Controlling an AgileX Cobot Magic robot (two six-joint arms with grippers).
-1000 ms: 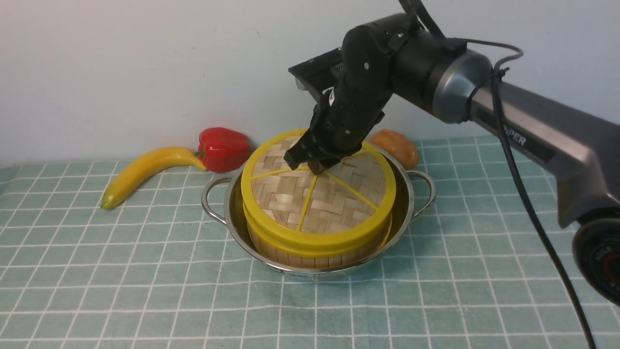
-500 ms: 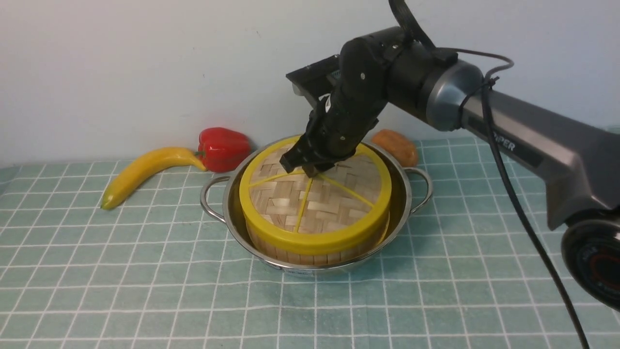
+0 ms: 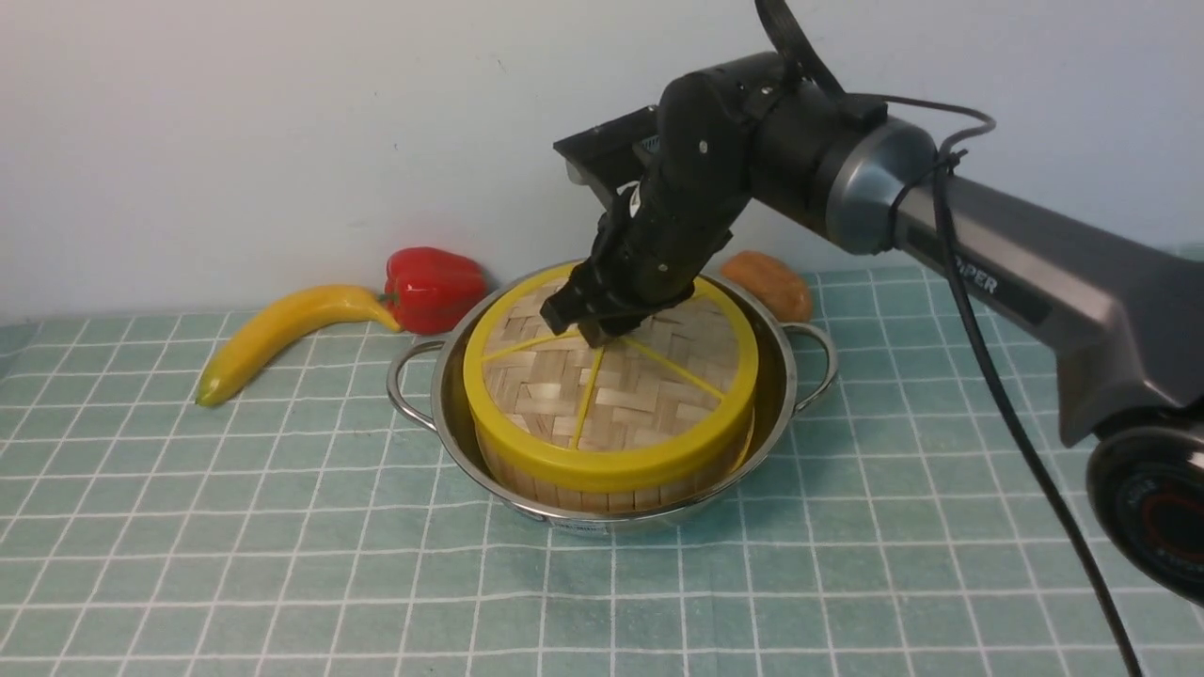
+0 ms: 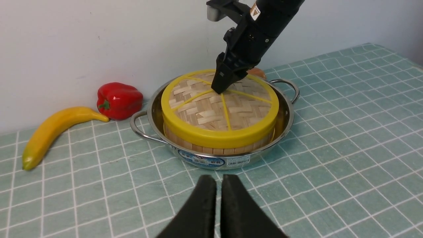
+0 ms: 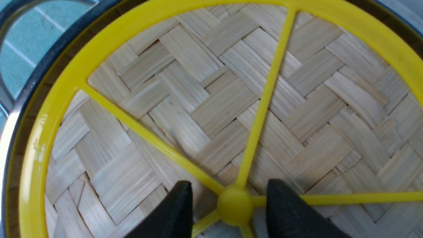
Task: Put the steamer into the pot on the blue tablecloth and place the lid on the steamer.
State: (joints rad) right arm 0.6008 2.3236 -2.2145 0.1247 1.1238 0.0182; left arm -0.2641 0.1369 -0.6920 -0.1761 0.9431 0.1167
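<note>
Nearest the robot, the left hand (image 4: 218,180) is hanging above the blue tablecloth (image 3: 282,527). Its two fingers are pressed together, holding nothing, well short of the pot (image 3: 450,428). Further out, the pot is sitting on the cloth with the steamer (image 3: 602,496) standing inside it, its pale wooden wall showing above the steel rim.

On top, the lid (image 3: 611,404) is now lying level, its yellow rim meeting the steamer's all round. A second ago it was riding higher and tilted, so it has been coming down onto the steamer in these last moments. Judging from that, both parts of the task are looking as good as done.

Over the middle of the lid, the right hand (image 3: 583,324) is pointing down at the knob (image 5: 234,205). The right wrist view is showing its fingers (image 5: 175,211) spread to either side of that knob, with a sliver of woven bamboo visible between each finger and it. So the hand is not pinching the lid. What is remaining, in my reading, is a straight lift clear without catching the knob.

Left of the pot is a banana (image 3: 273,338), and behind the pot a red pepper (image 3: 435,287) and a brownish vegetable (image 3: 771,282) are lying by the wall.
</note>
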